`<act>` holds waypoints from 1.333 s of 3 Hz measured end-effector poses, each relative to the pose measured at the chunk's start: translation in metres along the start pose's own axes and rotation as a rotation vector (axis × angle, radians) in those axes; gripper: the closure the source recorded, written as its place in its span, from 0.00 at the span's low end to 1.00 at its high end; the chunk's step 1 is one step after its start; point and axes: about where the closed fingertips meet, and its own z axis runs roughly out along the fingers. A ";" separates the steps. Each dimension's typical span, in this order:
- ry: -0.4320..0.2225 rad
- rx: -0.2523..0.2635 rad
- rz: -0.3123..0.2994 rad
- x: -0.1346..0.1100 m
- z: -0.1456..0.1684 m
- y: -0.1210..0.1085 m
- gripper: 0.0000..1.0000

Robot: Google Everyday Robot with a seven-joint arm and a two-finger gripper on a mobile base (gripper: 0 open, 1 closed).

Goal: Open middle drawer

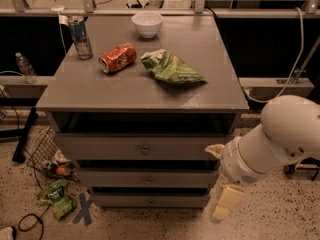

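The middle drawer [120, 179] is the narrow grey front with a tiny round knob [148, 180], second of three in the grey cabinet. It sits shut, flush with the drawers above and below. My gripper [214, 182] hangs at the cabinet's right front corner, level with the middle drawer and apart from its knob. Its two cream fingers stand wide apart, one finger [215, 150] up by the top drawer and the other low near the floor. It holds nothing.
The top drawer [100, 148] has a bigger knob; the lowest drawer [120, 200] is narrow. On the cabinet top [90, 89] are a white bowl [147, 23], a red can on its side [117, 57], an upright can [80, 37] and a green chip bag [171, 67]. Litter and cables lie on the floor at left [56, 196].
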 end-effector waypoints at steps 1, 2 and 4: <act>0.001 -0.003 -0.001 0.000 0.000 0.001 0.00; 0.009 -0.002 -0.028 0.010 0.018 0.001 0.00; -0.029 -0.036 -0.041 0.052 0.080 0.004 0.00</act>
